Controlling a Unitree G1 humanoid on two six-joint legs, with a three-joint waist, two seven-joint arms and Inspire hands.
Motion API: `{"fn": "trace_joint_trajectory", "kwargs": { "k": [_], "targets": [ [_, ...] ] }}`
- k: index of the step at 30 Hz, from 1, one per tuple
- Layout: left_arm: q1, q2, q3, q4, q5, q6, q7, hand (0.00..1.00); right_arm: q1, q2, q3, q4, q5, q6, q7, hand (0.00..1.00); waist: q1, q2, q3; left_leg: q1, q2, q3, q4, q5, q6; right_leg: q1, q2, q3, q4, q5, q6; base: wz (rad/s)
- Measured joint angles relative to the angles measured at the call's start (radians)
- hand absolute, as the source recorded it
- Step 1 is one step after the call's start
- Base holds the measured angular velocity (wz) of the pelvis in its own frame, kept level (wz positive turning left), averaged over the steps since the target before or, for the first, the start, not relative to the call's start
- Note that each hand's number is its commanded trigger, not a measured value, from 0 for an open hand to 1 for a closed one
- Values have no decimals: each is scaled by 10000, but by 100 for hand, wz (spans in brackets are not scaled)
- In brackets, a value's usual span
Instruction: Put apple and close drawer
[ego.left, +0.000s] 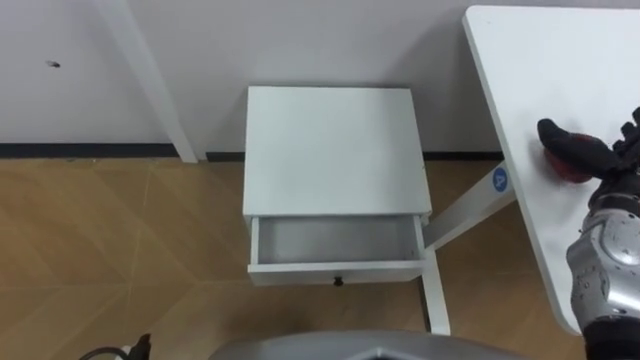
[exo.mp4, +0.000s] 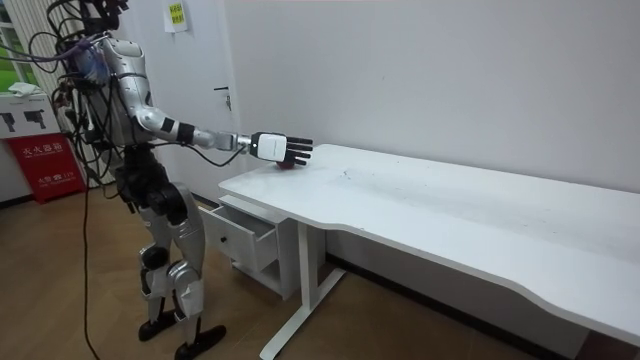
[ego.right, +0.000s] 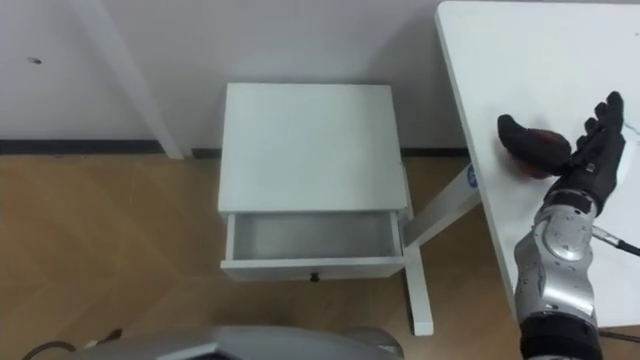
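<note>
One red apple (ego.right: 538, 163) lies on the white table (ego.left: 560, 70), close to the table's left edge and toward its near end. The robot's right hand (ego.right: 580, 165) is spread above it: the fingers (ego.right: 605, 115) are straight and point away toward the far side, and the thumb (ego.right: 520, 132) reaches across the top of the apple. Nothing is clasped, and the fruit rests on the tabletop under the thumb. I cannot tell whether the thumb touches it.

Left of the table stands a small white cabinet (ego.left: 335, 150) against the far wall. Its drawer (ego.left: 335, 242) is pulled out toward the robot, showing a pale grey inside, with a small dark knob (ego.left: 338, 281) at the middle of its front. A slanted white table leg (ego.left: 470, 215) runs down just right of the cabinet. The apple is well apart from the drawer, up on the table and off to its right.

In the room view the robot stands upright on the wooden floor (ego.left: 110, 250) beside the cabinet, at the corner of the table, its right arm stretched out level over the tabletop.
</note>
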Motion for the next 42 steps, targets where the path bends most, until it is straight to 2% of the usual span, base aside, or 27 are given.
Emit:
{"fn": "trace_joint_trajectory", "kwargs": {
  "k": [13,14,15,16,21,25,32,42],
  "targets": [
    [21,2,2,-5,2,41,10,0,3,1,-10,396,-352,78,247,0,-10,24,3,13,3,2,-10,0,0,12,1,5,0,0,0,0],
    [16,5,11,-8,4,39,10,0,3,1,-9,427,-408,78,252,22,-8,30,0,19,3,7,-10,0,0,12,3,14,1,0,0,0],
    [14,6,12,-8,4,37,11,0,3,1,-9,439,-470,77,261,54,-7,32,-1,22,4,9,-10,0,0,13,5,17,1,0,0,0],
    [11,7,11,-8,5,32,10,0,2,1,-8,471,-640,77,289,100,-7,30,-1,25,7,11,-10,0,0,15,8,20,2,0,0,0],
    [63,48,18,-5,114,24,-53,0,1,-31,-46,860,-1444,-61,471,100,-6,-39,-26,42,9,15,-9,0,0,31,7,0,2,0,0,0],
    [76,66,16,9,121,32,-87,0,-4,-205,-167,1255,-1973,-130,575,100,-24,-113,-45,52,16,31,1,0,-1,41,10,-9,2,0,0,0],
    [78,74,21,8,124,49,-117,0,-41,-245,-448,1499,-3181,-189,792,100,-11,-129,-49,84,21,29,14,0,-1,81,12,-9,2,0,0,0],
    [4,123,22,-44,124,48,-205,0,-29,-238,-241,1416,-3568,-133,936,100,-11,-228,-42,82,20,0,12,-1,-2,82,13,-21,12,0,0,0]
  ]
}}
